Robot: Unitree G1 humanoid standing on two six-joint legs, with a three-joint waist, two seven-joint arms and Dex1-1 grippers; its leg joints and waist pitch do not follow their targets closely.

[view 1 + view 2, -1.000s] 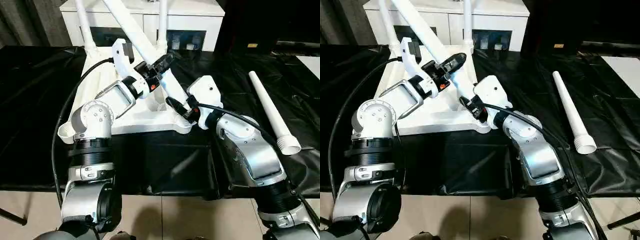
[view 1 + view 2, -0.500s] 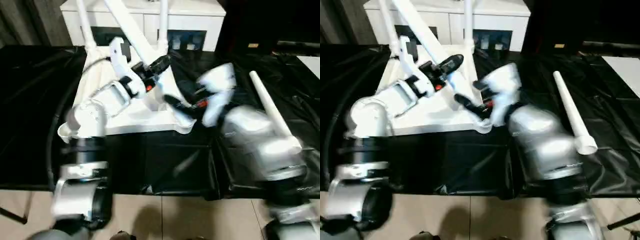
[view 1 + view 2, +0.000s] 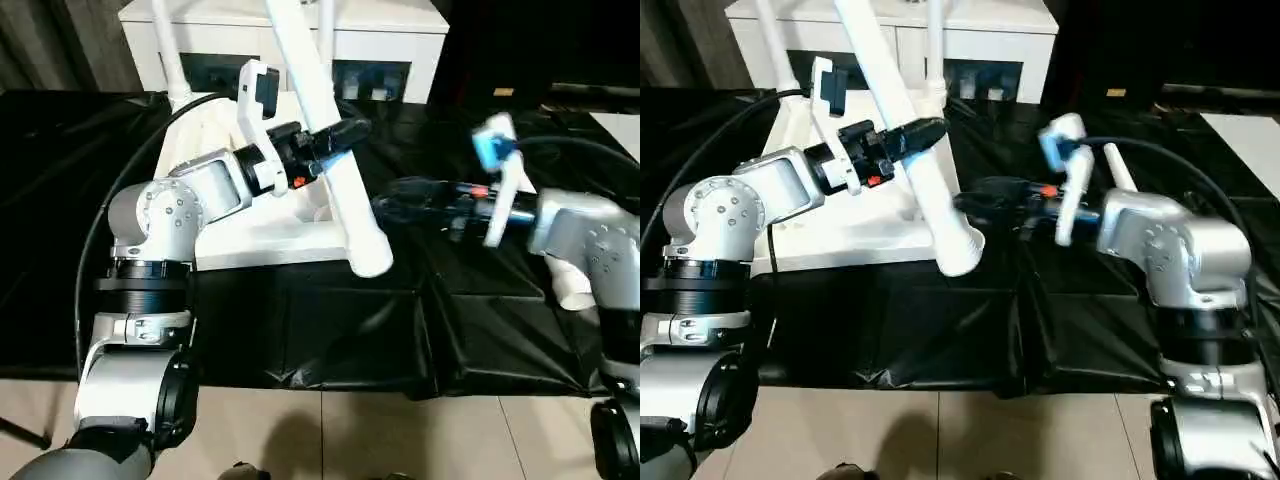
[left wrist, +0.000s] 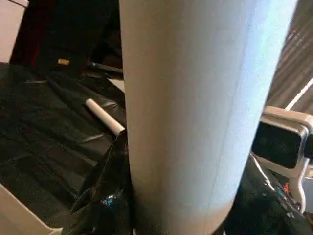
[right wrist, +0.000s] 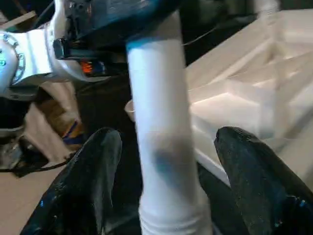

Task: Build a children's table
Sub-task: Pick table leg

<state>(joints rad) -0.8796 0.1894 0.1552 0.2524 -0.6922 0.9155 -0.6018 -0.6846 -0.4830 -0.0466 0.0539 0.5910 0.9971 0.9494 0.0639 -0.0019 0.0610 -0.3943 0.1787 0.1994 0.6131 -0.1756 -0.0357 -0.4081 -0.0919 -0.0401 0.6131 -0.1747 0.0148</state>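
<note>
The white tabletop [image 3: 250, 235] lies ribbed side up on the black sheet. Two white legs [image 3: 168, 55] [image 3: 326, 25] stand upright in its far corners. My left gripper [image 3: 338, 135] is shut on a third leg [image 3: 345, 195], which slants steeply, its flared end hanging over the tabletop's front right corner. My right gripper [image 3: 385, 208] reaches in from the right and is open. In the right wrist view its fingers [image 5: 93, 181] stand either side of that leg [image 5: 164, 147] without touching it. A loose leg [image 4: 105, 116] lies on the sheet to the right, partly behind my right arm.
A white cabinet [image 3: 400, 20] with dark glass doors stands just behind the tabletop. The black sheet [image 3: 300, 320] covers the work surface up to its front edge, with tiled floor below. A black cable loops off my left arm.
My right gripper has opened but stayed close to the slanted leg. The left arm has tipped the leg steeper, its flared end now over the front corner.
</note>
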